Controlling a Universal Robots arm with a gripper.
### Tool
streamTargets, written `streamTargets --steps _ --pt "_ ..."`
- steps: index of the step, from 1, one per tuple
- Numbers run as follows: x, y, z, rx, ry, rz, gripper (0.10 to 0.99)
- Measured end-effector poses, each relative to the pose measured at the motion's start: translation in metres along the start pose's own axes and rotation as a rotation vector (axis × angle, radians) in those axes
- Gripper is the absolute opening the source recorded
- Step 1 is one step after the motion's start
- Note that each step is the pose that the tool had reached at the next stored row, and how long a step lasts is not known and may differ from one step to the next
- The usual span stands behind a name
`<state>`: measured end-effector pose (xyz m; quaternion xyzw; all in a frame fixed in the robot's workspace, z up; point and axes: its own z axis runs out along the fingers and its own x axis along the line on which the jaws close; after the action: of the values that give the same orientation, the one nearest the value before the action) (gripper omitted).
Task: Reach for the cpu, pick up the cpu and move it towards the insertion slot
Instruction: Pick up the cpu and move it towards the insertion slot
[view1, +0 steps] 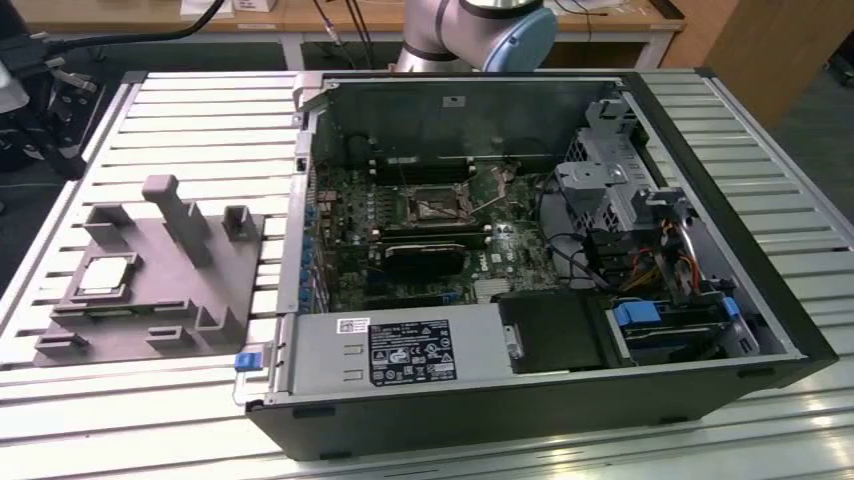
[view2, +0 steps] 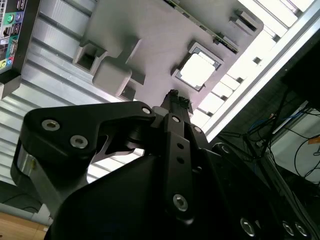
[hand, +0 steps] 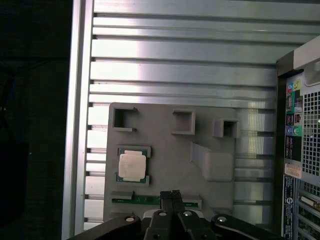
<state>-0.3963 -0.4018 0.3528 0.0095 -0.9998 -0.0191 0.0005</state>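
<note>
The cpu (view1: 107, 275) is a small silvery square chip lying flat in a recess of the grey plastic fixture (view1: 200, 290), on the exterior view's left. Both wrist views look down on the cpu (hand: 132, 166) (view2: 197, 69) from well above. My gripper (hand: 171, 195) (view2: 175, 97) hangs above the fixture, a little to one side of the chip, with its fingers shut and nothing between them. The insertion slot (view1: 434, 205) is the metal-framed square socket with a dark centre on the motherboard inside the open computer case.
The open case (view1: 694, 200) holds a long black card (view1: 420, 258), a power supply (view1: 394, 350) and a drive cage (view1: 614, 180). The fixture has upright posts (view1: 174, 215). Everything stands on a slatted aluminium table (view1: 174, 400). A green memory stick (hand: 125, 201) lies in the fixture.
</note>
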Motion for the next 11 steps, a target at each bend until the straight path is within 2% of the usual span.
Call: streamTargets --steps 4,11 --pt "0.0004 -0.0002 0.0037 0.0 -0.0001 0.0 0.106" --pt "0.0044 -0.0005 0.0159 0.0 -0.0017 0.0 0.106"
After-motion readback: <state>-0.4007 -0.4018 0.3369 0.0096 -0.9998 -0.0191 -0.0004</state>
